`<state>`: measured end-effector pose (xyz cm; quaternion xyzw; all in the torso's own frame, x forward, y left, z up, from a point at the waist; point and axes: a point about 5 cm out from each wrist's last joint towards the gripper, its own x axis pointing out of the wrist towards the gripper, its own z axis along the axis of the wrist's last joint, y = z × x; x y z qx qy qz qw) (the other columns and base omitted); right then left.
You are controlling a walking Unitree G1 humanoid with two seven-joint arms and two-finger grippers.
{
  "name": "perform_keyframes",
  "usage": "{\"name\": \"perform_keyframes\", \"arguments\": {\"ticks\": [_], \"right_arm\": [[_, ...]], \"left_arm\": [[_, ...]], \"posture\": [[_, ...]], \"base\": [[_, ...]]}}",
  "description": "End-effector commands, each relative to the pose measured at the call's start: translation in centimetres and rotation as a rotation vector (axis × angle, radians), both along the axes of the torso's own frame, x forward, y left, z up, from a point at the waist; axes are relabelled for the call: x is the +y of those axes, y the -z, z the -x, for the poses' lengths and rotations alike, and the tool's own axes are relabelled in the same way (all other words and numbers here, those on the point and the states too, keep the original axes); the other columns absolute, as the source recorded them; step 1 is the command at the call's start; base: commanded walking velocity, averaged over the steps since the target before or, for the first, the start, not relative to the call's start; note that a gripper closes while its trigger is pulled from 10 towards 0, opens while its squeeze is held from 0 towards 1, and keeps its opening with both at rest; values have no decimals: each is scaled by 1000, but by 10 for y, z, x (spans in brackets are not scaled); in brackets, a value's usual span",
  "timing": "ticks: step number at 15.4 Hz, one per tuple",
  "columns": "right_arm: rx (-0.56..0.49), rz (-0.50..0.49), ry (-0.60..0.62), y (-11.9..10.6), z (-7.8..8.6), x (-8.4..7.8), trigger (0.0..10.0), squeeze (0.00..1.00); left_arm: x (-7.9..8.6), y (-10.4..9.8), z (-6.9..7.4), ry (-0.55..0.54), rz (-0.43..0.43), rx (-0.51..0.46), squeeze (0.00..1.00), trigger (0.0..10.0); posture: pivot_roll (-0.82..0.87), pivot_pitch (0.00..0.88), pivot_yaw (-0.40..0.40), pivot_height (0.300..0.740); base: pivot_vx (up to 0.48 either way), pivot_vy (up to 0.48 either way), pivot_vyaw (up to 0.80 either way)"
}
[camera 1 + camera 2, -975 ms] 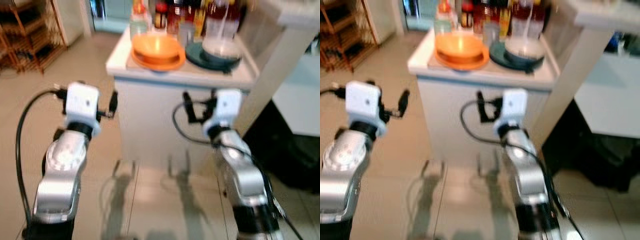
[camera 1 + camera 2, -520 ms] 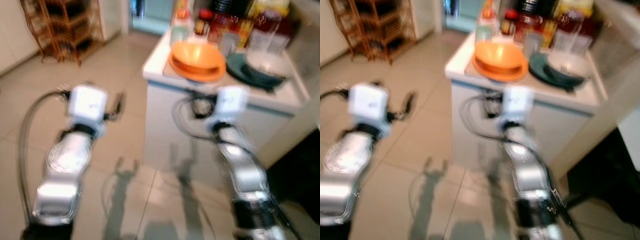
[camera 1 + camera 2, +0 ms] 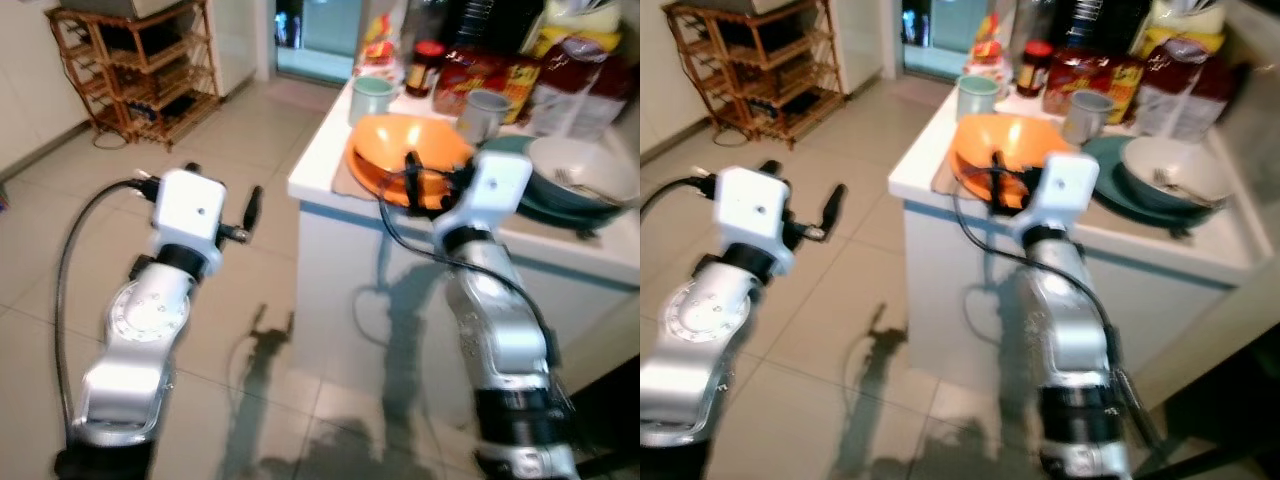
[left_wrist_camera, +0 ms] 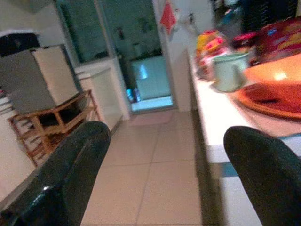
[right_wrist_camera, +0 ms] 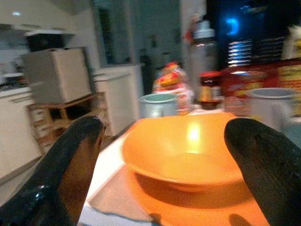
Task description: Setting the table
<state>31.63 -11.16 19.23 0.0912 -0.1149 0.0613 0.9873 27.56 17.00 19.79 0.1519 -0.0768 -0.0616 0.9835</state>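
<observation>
Your right gripper (image 5: 160, 155) is up at the counter's edge, fingers spread wide, and the orange bowl (image 5: 186, 148) sits squarely in the gap between them, just ahead of the tips, not touched. It rests on an orange plate (image 5: 197, 200), whose near rim the frame cuts off. Beyond the bowl you see a pale green mug (image 5: 159, 104) and a grey mug (image 5: 270, 106), with blurred jars and packets behind, too soft to read. Beside the plate sits a white bowl (image 3: 1170, 170) on a dark plate (image 3: 1120, 190). Your left gripper (image 4: 164, 174) hovers over the floor beside the white counter (image 3: 320, 175), fingers wide with nothing between them. A wooden rack (image 3: 140, 80) stands far off.
</observation>
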Motion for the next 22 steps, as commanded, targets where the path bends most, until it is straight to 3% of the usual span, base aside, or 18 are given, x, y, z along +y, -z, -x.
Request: {"name": "perform_keyframes", "arguments": {"ticks": [1, 3, 4, 5, 6, 9, 14, 15, 16, 17, 18, 22], "right_arm": [[-10, -1, 65, -2, 0, -19, 10000, 0], [-22, 14, 104, -8, -2, -23, 10000, 0], [12, 3, 113, -11, -5, -26, 10000, 0], [69, 22, 115, -10, -8, -27, 10000, 953], [119, 39, 116, -8, -10, -28, 10000, 1000], [221, 8, 142, -8, -21, -39, 10000, 1000], [324, -29, 162, -10, -29, -41, 10000, 1000], [383, -40, 136, -3, -31, -37, 10000, 839], [394, -45, 128, -2, -31, -36, 10000, 839], [459, -69, 114, 7, -34, -34, 10000, 71], [479, -81, 117, 10, -35, -34, 10000, 0], [537, -165, 97, 17, -49, -30, 10000, 0]], "left_arm": [[-9, -1, 0, 37, 9, -5, 0, 10000], [-11, -3, 0, 58, 13, -16, 0, 10000], [-16, -5, 4, 124, 25, -27, 0, 10000], [-19, -8, 7, 170, 25, -38, 0, 10000], [-21, -10, 9, 201, 33, -49, 0, 10000], [-31, -17, 19, 348, 49, -61, 0, 10000], [-37, -17, 25, 441, 45, -37, 0, 10000], [-38, -15, 27, 468, 35, -20, 0, 10000], [-38, -14, 27, 473, 33, -17, 0, 10000], [-39, -14, 28, 500, 32, 0, 0, 10000], [-40, -13, 30, 516, 30, 12, 0, 10000], [-43, -8, 35, 566, 20, 56, 0, 10000]], "posture": [[117, 0, -57, 740], [118, 0, -58, 740], [118, 0, -56, 740], [119, 0, -55, 740], [118, 0, -55, 740], [119, 0, -55, 740], [121, 0, -57, 740], [120, 0, -56, 740], [120, 0, -56, 740], [120, 0, -55, 740], [120, 0, -55, 740], [125, 0, -59, 740]], "base": [[439, 0, -800], [362, 0, 0], [0, 0, 0], [0, 0, 0], [0, 0, 0], [0, 0, 0], [0, 0, 0], [0, 0, 0], [0, 0, 0], [0, 0, 0], [0, 0, 0], [0, 0, 0]]}}
